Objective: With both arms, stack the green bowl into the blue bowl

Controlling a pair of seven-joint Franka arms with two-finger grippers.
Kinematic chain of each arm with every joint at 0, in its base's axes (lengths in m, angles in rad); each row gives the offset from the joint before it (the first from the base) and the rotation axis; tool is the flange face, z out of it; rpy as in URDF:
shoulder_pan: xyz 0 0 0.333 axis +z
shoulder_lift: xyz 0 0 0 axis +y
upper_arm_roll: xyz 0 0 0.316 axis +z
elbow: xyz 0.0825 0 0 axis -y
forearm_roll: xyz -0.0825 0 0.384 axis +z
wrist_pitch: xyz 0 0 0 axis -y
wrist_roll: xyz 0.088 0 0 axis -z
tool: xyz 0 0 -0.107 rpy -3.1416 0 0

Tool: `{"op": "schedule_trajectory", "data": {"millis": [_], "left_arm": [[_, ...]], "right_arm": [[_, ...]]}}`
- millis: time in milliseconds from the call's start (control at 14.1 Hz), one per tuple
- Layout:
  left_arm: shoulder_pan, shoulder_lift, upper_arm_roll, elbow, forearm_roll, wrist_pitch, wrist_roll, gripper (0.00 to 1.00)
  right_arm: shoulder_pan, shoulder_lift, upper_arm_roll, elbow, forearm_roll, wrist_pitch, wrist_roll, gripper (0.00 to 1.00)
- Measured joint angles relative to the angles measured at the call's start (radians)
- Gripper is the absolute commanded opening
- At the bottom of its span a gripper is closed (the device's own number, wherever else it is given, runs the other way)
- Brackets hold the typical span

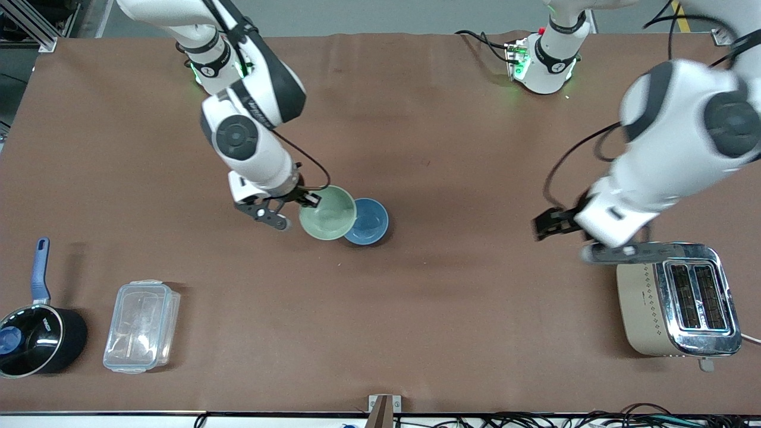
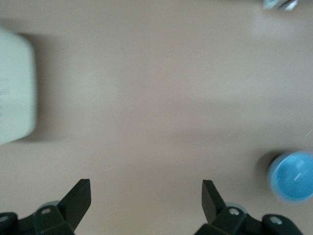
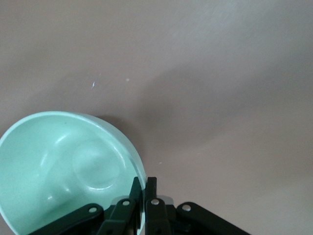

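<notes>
Right now my right gripper (image 3: 144,196) has its fingers pinched tight on the rim of the green bowl (image 1: 327,213), one finger inside the wall and one outside, a thin edge grip that leaves the bowl's underside free to drop into another bowl. In the front view the green bowl hangs tilted from that pinch and overlaps the blue bowl (image 1: 368,222), covering the part of it toward the right arm's end of the table; I judge it is partway over its target but not yet seated, and I cannot tell whether the two rims touch. The blue bowl sits upright on the brown table (image 1: 452,148) near the middle, mouth up, ready to receive. My left gripper (image 2: 146,196) is over bare table near the toaster (image 1: 678,300), its fingers spread wide and holding nothing; from its wrist camera the blue bowl shows well apart from it, so that arm is in motion off to the side, clear of the stacking. The toaster stands toward the left arm's end, slots up. Toward the right arm's end lie a clear lidded food container (image 1: 141,326) and a black saucepan (image 1: 37,340) with a blue handle; white lettering shows on the saucepan's rim, too small for me to read, and the toaster's marking is likewise illegible.
</notes>
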Motion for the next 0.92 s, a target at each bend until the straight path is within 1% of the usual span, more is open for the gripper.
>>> {"op": "schedule_trajectory", "data": {"millis": [71, 142, 283, 567, 638, 709, 850, 921], "left_arm": [[0.036, -0.012, 0.000, 0.020, 0.000, -0.063, 0.051, 1.00], [0.065, -0.023, 0.000, 0.034, 0.000, -0.097, 0.080, 1.00], [0.103, -0.059, 0.000, 0.050, 0.000, -0.117, 0.099, 1.00], [0.108, -0.155, 0.005, 0.054, 0.000, -0.144, 0.100, 1.00], [0.091, -0.176, 0.025, 0.053, 0.000, -0.157, 0.100, 1.00], [0.053, -0.195, 0.068, 0.050, 0.000, -0.170, 0.100, 1.00], [-0.045, -0.224, 0.183, 0.045, 0.000, -0.199, 0.100, 1.00], [-0.074, -0.238, 0.219, 0.041, 0.000, -0.213, 0.100, 1.00]], "right_arm": [[0.026, 0.023, 0.000, 0.001, -0.011, 0.031, 0.050, 0.00], [0.049, 0.046, 0.000, 0.001, -0.027, 0.058, 0.092, 0.00], [0.083, 0.085, 0.000, 0.003, -0.045, 0.094, 0.144, 0.00], [0.116, 0.144, -0.001, 0.013, -0.051, 0.133, 0.171, 0.01], [0.120, 0.152, -0.001, 0.015, -0.052, 0.136, 0.171, 0.01], [0.122, 0.158, -0.001, 0.017, -0.052, 0.136, 0.172, 0.01], [0.123, 0.163, -0.001, 0.021, -0.052, 0.136, 0.172, 0.01], [0.123, 0.163, -0.003, 0.025, -0.052, 0.136, 0.173, 0.01]]}}
